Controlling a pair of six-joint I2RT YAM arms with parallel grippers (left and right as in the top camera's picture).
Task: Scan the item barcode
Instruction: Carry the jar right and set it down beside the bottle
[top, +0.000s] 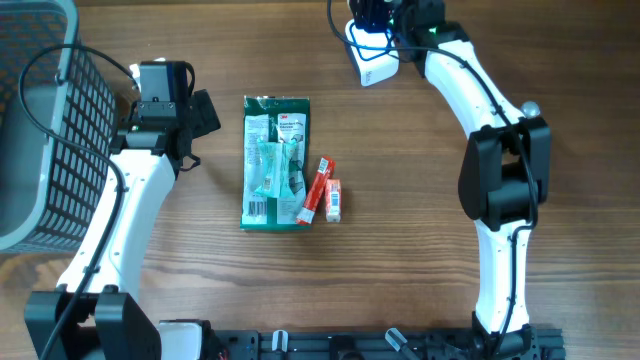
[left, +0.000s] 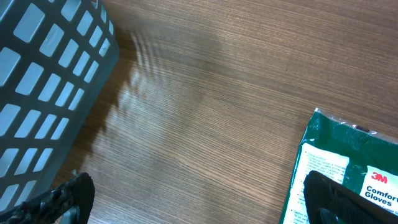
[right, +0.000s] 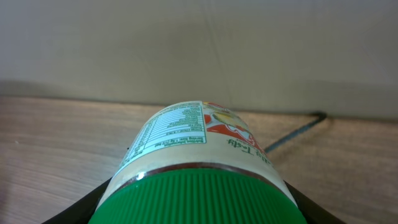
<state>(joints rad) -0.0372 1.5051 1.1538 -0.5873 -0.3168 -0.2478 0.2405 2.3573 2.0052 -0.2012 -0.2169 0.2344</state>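
Wooden table (top: 400, 250), grey basket (top: 40, 130) at its left edge, green glove pack (top: 275, 160) mid-table, your left gripper (top: 197, 112) beside it spread wide and empty, your right gripper (top: 382, 32) at far edge clamped on green-capped jar (right: 186, 134), small red packets (top: 322, 190) touching the pack

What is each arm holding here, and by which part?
The right gripper holds a green-capped jar, its fingers on opposite sides at the cap end. The left gripper is open and holds nothing.
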